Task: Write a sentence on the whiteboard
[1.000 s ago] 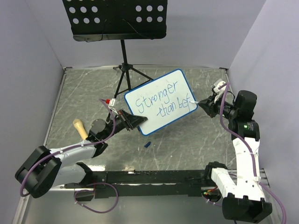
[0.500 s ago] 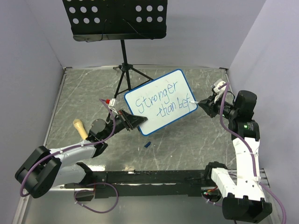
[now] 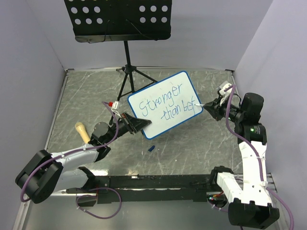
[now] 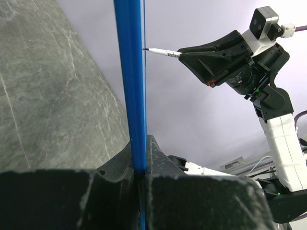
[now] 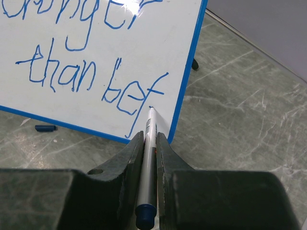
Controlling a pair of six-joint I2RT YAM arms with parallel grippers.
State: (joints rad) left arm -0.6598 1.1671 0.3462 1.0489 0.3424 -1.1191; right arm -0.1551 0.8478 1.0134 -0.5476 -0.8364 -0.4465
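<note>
Right hand (image 3: 214,106) is closed tight on the marker (image 5: 148,160), tip touching the whiteboard (image 3: 158,85) just past the last letter, near its right frame edge; left hand (image 3: 135,125) is clamped on the board's lower-left frame, holding it tilted over the table (image 3: 86,96); can't tell if it rests there. Progress, as you can read it: the sentence (image 3: 166,105) says "Stronger than bef" in 2 slanted blue lines; that looks like a word cut short, so I'd judge you're most of the way thru w/ a few letters left, prob. "before"; line 2 has almost no room left, so watch the frame. Surface: grey marbled table, scuffed; small blue cap (image 3: 151,148) lies on it below the board; wooden-handled thing (image 3: 80,130) by the left arm, can't tell what. Room: plain pale walls on 3 sides; black perforated music stand (image 3: 117,19) on a tripod at the back.
</note>
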